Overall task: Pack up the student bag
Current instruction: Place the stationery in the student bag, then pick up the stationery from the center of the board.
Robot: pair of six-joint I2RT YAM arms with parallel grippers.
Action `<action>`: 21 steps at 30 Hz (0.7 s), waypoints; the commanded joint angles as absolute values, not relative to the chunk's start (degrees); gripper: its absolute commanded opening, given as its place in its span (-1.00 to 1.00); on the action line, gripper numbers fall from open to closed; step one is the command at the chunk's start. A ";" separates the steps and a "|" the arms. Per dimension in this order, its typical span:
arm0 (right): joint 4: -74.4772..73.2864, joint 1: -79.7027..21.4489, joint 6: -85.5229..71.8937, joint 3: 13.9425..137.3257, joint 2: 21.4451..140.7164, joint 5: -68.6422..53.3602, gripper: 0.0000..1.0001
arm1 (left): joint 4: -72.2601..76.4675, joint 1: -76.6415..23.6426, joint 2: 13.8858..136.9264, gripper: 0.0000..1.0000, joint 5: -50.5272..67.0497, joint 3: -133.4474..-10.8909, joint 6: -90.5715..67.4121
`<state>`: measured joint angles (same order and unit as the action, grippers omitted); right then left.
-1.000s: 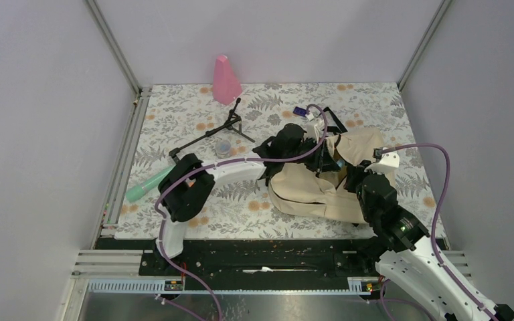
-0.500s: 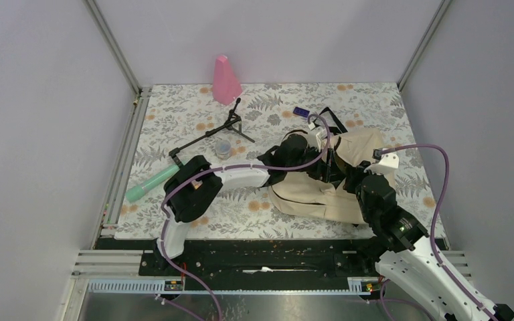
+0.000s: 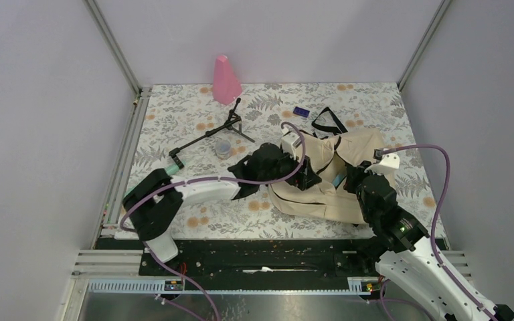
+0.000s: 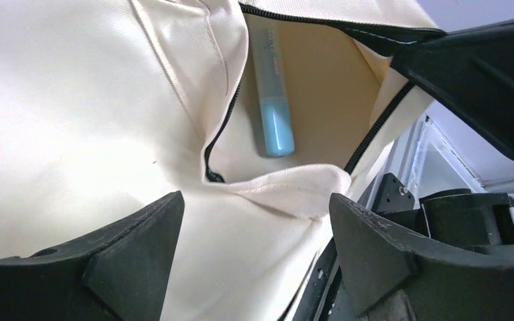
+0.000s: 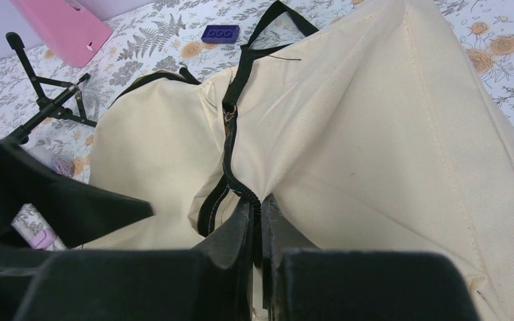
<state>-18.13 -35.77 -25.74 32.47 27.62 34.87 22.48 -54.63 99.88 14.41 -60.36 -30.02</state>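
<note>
Over the flowered table (image 3: 194,114), as the top camera sees it, the student bag (image 3: 365,144) lies slumped at about four o'clock from the table's middle. It is cream cloth, with a black strap (image 3: 328,122) looped off its twelve o'clock end. The left claw (image 3: 310,178) reaches the bag's opening from nine o'clock, and the right claw (image 3: 348,179) meets the same opening from five o'clock. A pink cone (image 3: 226,80) stands at eleven o'clock by the far wall. A black folding stand (image 3: 211,134) sprawls at ten o'clock with a small clear pot (image 3: 223,148) just beside it. A small blue block (image 3: 300,112) sits at one o'clock, near the strap but apart from it.

From the left wrist, the left claw (image 4: 254,261) is spread wide, its fingers (image 4: 134,264) at seven and five o'clock with nothing between them, hovering over the cream cloth. At twelve o'clock a pale blue pen (image 4: 272,100) lies inside the bag's unzipped pocket, lengthwise from twelve to six. The black zipper (image 4: 222,127) runs along its nine o'clock side.

From the right wrist, the right claw (image 5: 260,221) at six o'clock is pressed closed, pinching the bag's black zipper edge. The cloth rises from that pinch toward twelve and three o'clock. The cone shows at ten o'clock, the block at twelve, and the stand at nine.
</note>
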 commanded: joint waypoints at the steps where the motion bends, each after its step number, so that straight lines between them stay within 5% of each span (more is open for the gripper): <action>1: -14.11 -35.72 -25.38 33.19 26.63 36.87 -1.00 | 23.80 -54.20 88.70 0.65 6.10 -54.93 -22.71; 11: -12.09 -35.70 -24.69 32.12 26.83 36.67 -1.00 | -3.23 -50.24 74.03 0.76 -11.69 -43.47 -21.60; 21: -12.11 -35.74 -25.16 30.84 25.64 37.41 -1.00 | -14.86 -39.62 69.53 0.86 -16.58 -37.47 -27.62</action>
<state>-16.38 -35.77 -25.32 30.70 26.98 35.07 -11.29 -42.54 71.46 -11.97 -37.56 -25.12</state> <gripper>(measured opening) 0.033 0.920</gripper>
